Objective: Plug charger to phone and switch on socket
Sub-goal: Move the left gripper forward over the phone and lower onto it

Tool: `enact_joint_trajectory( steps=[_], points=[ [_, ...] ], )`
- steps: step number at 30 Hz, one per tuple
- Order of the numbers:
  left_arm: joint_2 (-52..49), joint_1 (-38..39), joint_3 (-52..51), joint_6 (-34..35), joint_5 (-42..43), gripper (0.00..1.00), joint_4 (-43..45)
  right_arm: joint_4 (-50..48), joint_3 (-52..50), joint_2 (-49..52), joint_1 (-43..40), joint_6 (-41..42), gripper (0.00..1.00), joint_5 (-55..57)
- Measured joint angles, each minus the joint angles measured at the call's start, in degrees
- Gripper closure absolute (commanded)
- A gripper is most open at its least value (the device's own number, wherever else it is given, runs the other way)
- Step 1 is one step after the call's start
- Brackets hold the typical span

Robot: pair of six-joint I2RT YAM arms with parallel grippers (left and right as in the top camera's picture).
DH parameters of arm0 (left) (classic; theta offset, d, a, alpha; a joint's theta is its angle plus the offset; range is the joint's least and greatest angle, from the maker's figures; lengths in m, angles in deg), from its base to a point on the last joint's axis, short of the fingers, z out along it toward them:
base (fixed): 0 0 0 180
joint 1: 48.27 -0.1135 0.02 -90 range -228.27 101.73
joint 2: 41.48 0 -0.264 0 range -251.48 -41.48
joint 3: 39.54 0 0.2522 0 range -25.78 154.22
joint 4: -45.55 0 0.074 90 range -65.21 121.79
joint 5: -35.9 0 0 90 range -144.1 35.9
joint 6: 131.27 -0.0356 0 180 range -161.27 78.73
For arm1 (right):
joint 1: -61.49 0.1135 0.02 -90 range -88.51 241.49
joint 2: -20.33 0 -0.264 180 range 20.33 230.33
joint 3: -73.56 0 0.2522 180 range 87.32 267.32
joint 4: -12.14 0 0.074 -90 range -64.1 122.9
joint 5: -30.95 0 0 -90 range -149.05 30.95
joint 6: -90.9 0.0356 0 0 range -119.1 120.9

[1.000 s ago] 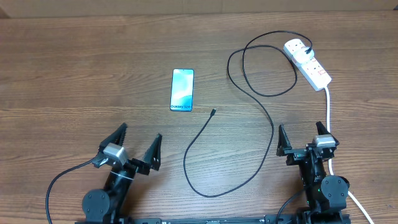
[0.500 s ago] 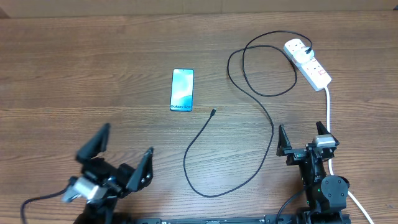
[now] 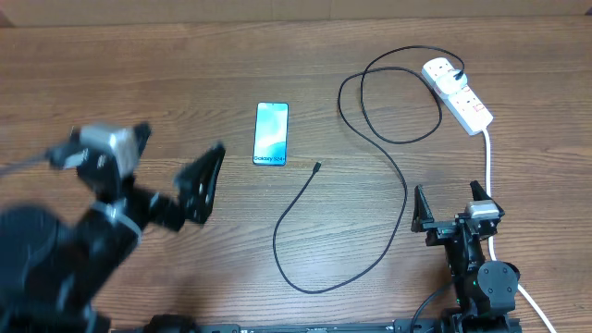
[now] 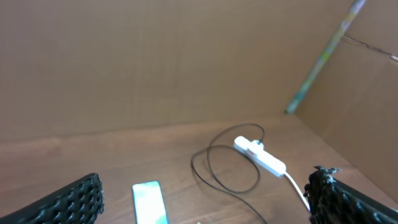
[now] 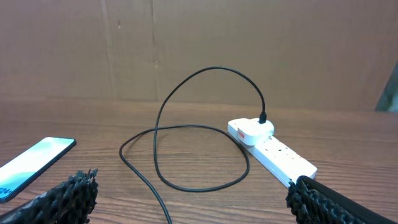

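Note:
The phone [image 3: 271,134] lies flat at mid-table, its light blue screen up. The charger's black cable [image 3: 403,199] runs from a plug in the white socket [image 3: 460,92] at the far right, loops, and ends in a small connector tip [image 3: 316,167] lying just right of the phone. My left gripper [image 3: 172,163] is open and empty, raised and blurred, to the left of the phone. My right gripper [image 3: 449,207] is open and empty, near the front right. The left wrist view shows the phone [image 4: 149,202] and the socket [image 4: 261,155]. The right wrist view shows the socket [image 5: 277,154] and the phone [image 5: 31,165].
The socket's thick white lead [image 3: 488,162] runs down the right side past my right arm. Brown cardboard walls [image 4: 155,62] stand behind the table, with a pale rod [image 4: 323,53] leaning in the corner.
My left arm has risen from the front edge and swung up and left, toward the phone's side, still open. The right arm, phone and cable have not moved.

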Motion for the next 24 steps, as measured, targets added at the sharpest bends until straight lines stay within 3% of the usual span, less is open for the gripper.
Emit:
enact_joint_trajectory(
  steps=[6,8,10,13,17,24],
  points=[
    [-14.27,0.04,12.44,0.2,0.52,0.0,-13.44,0.0,0.0,0.0,0.0,0.0,0.0,0.02],
    [-20.5,0.74,19.08,0.94,-2.69,0.0,-21.27,0.07,0.0,0.0,0.0,-0.02,0.0,0.02],
    [-32.33,4.31,34.14,3.02,-11.13,0.0,-38.56,0.0,0.0,-0.04,0.0,0.0,0.0,0.02],
    [-43.65,8.31,46.71,4.44,-19.61,0.0,-49.57,0.0,0.0,-0.11,0.0,-0.02,0.0,0.0],
    [-53.57,11.21,52.76,5.27,-23.02,0.0,-50.88,0.02,0.0,-0.11,0.0,-0.02,0.0,0.02],
    [-61.88,11.76,53.0,7.1,-19.15,0.0,-50.12,0.0,0.0,-0.11,0.0,0.0,0.0,0.02]
  ],
)
